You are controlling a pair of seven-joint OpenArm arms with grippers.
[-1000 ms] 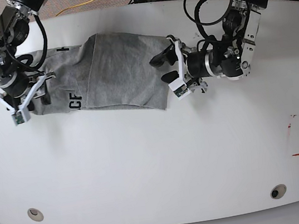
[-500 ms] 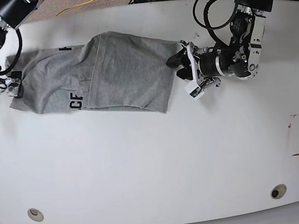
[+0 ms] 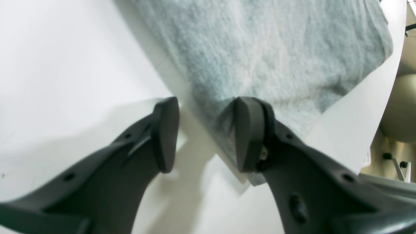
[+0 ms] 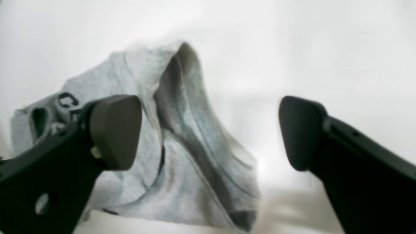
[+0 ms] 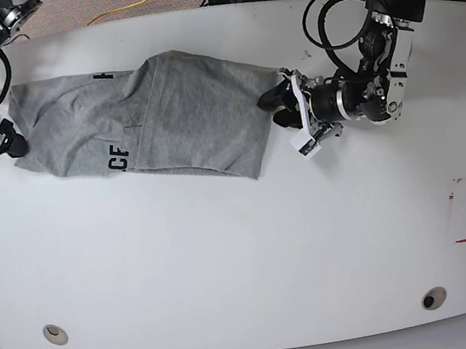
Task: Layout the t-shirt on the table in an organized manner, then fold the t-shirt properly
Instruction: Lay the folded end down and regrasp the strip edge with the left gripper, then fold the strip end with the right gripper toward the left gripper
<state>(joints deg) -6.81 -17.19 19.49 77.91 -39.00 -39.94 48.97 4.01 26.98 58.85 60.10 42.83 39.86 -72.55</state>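
Shirt (image 5: 163, 115) freed by right gripper (image 5: 2, 143), jaws now wide apart; left gripper (image 5: 286, 107) half-open straddling hem; spreading unfinished.

Bright, even overhead light; base view sharp, wrist views soft.
Right wrist view blurs the t-shirt (image 4: 169, 146); white surface (image 5: 227, 254) washes out (near glare). Fingers (image 3: 165, 133) throw soft shadows. Surface edges bow in base view.
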